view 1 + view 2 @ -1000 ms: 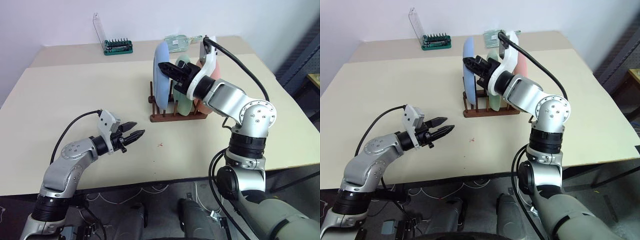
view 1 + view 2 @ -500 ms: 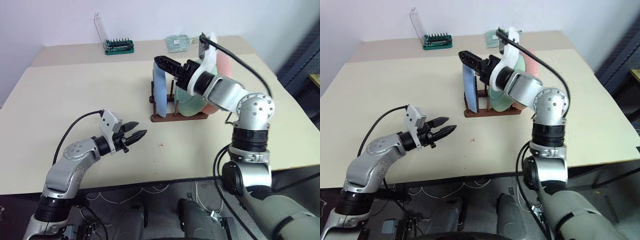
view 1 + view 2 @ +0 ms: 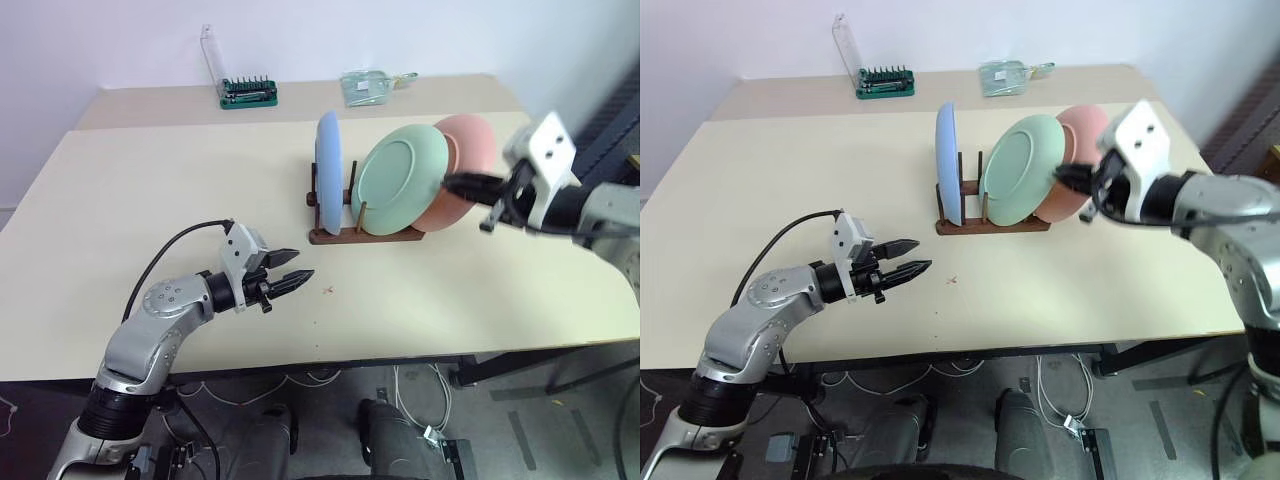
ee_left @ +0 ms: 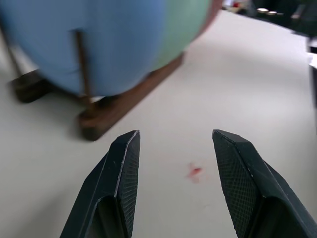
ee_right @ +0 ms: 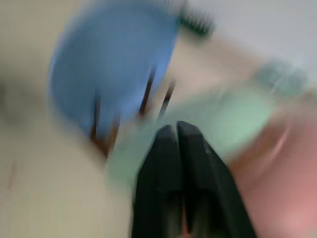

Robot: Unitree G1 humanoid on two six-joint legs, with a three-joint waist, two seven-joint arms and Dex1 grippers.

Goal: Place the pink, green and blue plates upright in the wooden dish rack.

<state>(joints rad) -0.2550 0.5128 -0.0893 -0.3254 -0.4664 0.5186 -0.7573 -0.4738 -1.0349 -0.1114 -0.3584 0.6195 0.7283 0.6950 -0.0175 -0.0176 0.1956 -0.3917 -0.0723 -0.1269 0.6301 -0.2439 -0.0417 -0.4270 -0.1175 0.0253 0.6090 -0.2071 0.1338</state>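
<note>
Two claws frame the job, both empty. Nearest, the left claw (image 3: 285, 281) hovers low over the worktop (image 3: 150, 190) with its fingers parted, aimed toward the wooden dish rack (image 3: 345, 234). Beyond it the blue plate (image 3: 329, 172) stands upright between the pegs, the green plate (image 3: 398, 179) leans back at a slant, and the pink plate (image 3: 462, 165) leans behind it, touching. The right claw (image 3: 463, 184) — fingers shut together — sits just beside the pink plate's rim. Judging from the slant, a good finish means nudging the two leaning plates gently upright — without rocking the blue one.
</note>
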